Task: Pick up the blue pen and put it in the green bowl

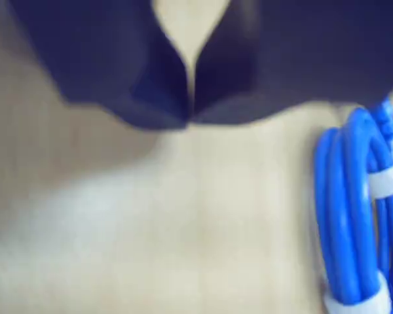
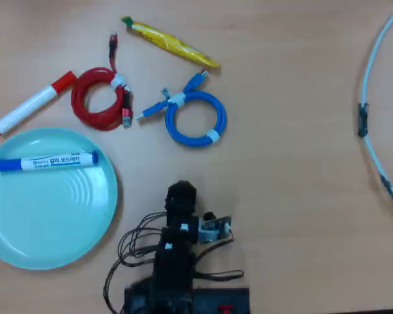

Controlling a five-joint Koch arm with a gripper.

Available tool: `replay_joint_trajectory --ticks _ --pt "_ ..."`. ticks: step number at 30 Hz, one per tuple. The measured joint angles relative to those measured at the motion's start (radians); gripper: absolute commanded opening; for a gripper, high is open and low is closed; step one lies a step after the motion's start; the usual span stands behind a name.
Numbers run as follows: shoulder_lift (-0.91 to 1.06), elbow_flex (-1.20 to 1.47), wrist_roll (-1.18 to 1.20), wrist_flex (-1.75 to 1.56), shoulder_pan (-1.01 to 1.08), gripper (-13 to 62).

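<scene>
In the overhead view the blue pen (image 2: 46, 161) lies flat inside the green bowl (image 2: 52, 222), across its upper part, with the blue cap pointing left. The bowl sits at the table's left edge. My gripper (image 2: 181, 191) is held low over the table in front of the arm's base at the bottom centre, well to the right of the bowl and apart from the pen. The wrist view is blurred, but it shows the two dark jaws of the gripper (image 1: 191, 121) meeting along a closed line with nothing between them. Neither pen nor bowl appears in the wrist view.
A coiled blue cable (image 2: 196, 118) (image 1: 354, 216) lies just beyond the gripper. Farther back are a coiled red cable (image 2: 101, 98), a red-capped white marker (image 2: 33, 103) and a yellow packet (image 2: 170, 40). A pale cable (image 2: 373, 104) curves along the right edge.
</scene>
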Motion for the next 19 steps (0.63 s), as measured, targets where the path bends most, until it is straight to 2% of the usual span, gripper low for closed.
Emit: replay_joint_trajectory --ticks 19 --pt "-0.002 0.000 0.000 0.000 -0.011 -6.5"
